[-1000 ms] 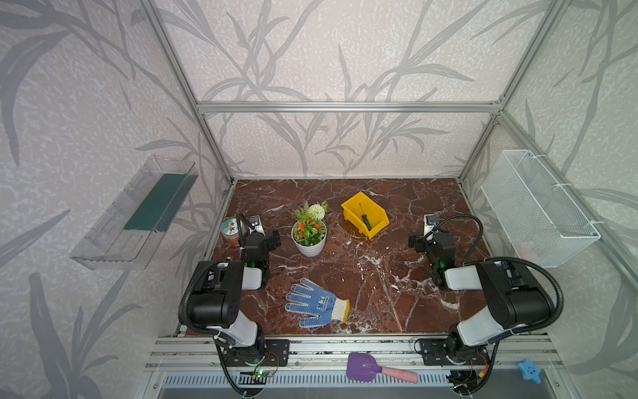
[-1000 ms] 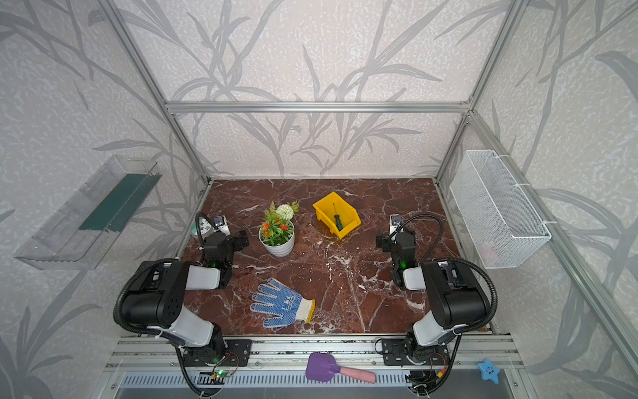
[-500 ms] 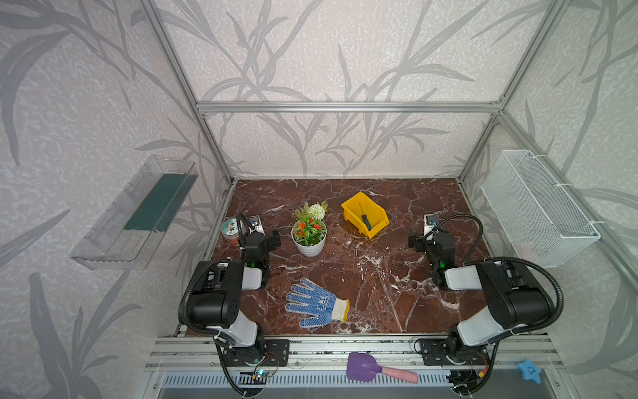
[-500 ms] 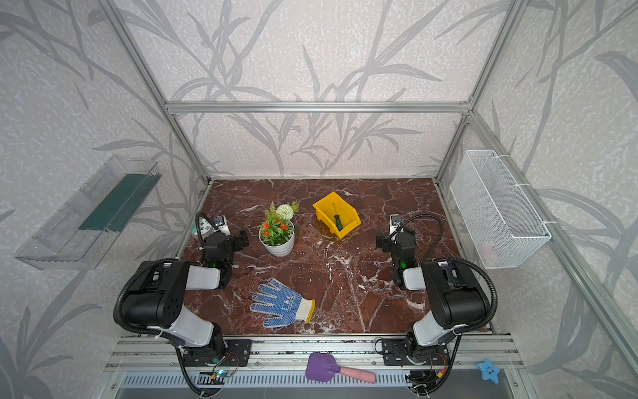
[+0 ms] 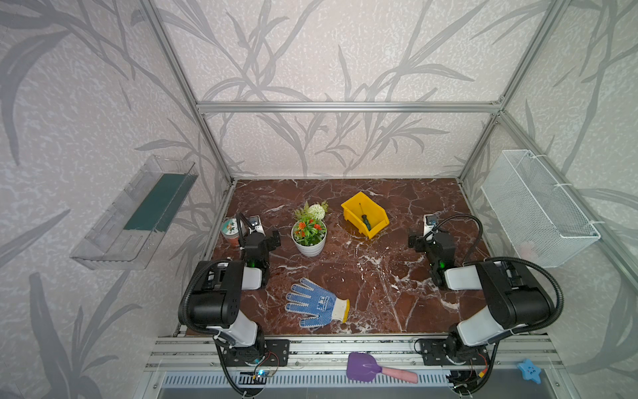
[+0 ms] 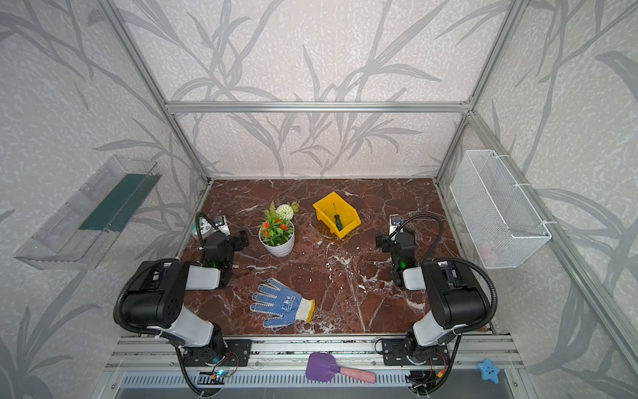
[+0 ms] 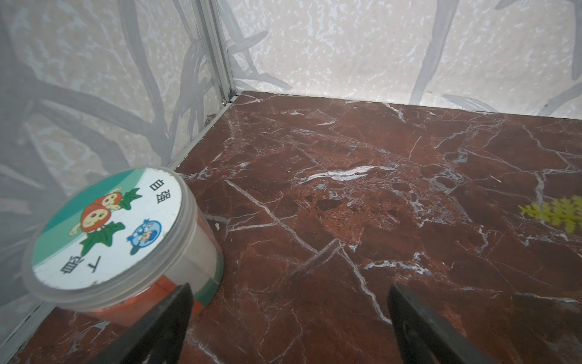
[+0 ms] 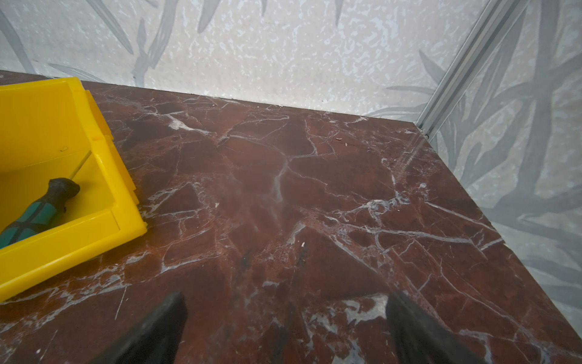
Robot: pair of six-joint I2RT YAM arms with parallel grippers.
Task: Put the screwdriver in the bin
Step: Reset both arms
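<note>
The screwdriver (image 5: 365,219) (image 6: 337,221), with a black and green handle and a thin shaft, lies inside the yellow bin (image 5: 378,232) (image 6: 349,230) at the back middle of the marble floor. In the right wrist view the screwdriver (image 8: 37,208) rests on the floor of the bin (image 8: 63,242), handle toward the low front. My right gripper (image 5: 429,240) (image 8: 283,309) stands open and empty to the right of the bin, low over bare marble. At the left side, my left gripper (image 5: 260,238) (image 7: 289,302) is open and empty too.
A white flowerpot (image 5: 309,241) stands left of the bin. A blue dotted glove (image 5: 316,304) lies near the front. A round lidded tub (image 7: 107,227) sits beside the left gripper by the wall. A wire basket (image 5: 538,207) and a clear tray (image 5: 138,210) hang on the side walls. A purple scoop (image 5: 373,369) lies on the front rail.
</note>
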